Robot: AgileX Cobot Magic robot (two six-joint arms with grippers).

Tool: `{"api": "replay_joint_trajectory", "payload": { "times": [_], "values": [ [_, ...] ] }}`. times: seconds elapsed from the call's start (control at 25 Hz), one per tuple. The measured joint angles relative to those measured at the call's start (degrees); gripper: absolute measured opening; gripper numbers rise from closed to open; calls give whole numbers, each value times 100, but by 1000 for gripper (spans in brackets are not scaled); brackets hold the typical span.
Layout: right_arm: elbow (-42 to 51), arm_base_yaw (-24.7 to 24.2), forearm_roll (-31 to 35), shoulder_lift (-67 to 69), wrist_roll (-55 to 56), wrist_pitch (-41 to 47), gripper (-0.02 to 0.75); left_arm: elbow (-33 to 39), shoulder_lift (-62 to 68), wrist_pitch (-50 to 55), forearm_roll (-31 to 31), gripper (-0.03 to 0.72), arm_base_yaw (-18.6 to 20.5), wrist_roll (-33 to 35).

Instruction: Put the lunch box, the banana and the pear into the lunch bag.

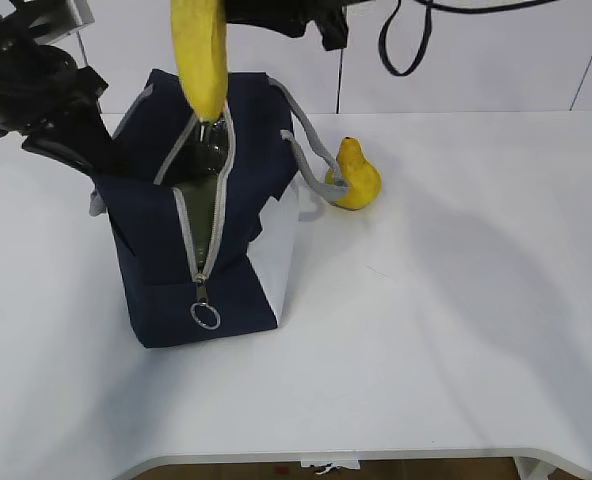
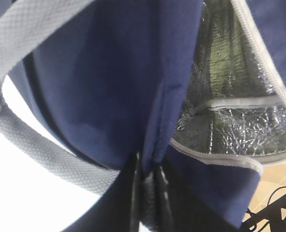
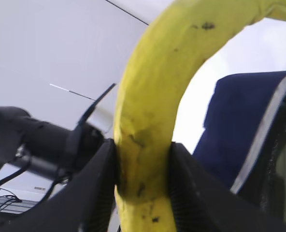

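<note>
The navy lunch bag stands at the left of the table with its zipper open, showing the silver lining. My right gripper is shut on the banana and holds it upright, its lower tip at the bag's opening. In the exterior view this gripper is cut off by the top edge. My left gripper is shut on a fold of the bag's fabric at its left side. The pear stands on the table just right of the bag. The lunch box is not clearly visible.
A grey handle loops off the bag's right side toward the pear; the other handle hangs by my left gripper. The zipper's ring pull hangs at the bag's front. White table stretches right and front.
</note>
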Motion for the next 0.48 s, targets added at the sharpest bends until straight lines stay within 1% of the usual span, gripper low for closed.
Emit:
{"api": "replay_joint_trajectory", "payload": {
  "times": [0.08,0.28,0.32,0.48],
  "values": [
    [0,0,185,174,-187,-30,275,0,0,0,0,15,0,0],
    [0,0,289,533,-533,-38,275,0,0,0,0,15,0,0],
    [0,0,298,608,-608,-38,275,0,0,0,-164,15,0,0],
    [0,0,266,802,-774,2,275,0,0,0,-407,15,0,0]
  ]
}}
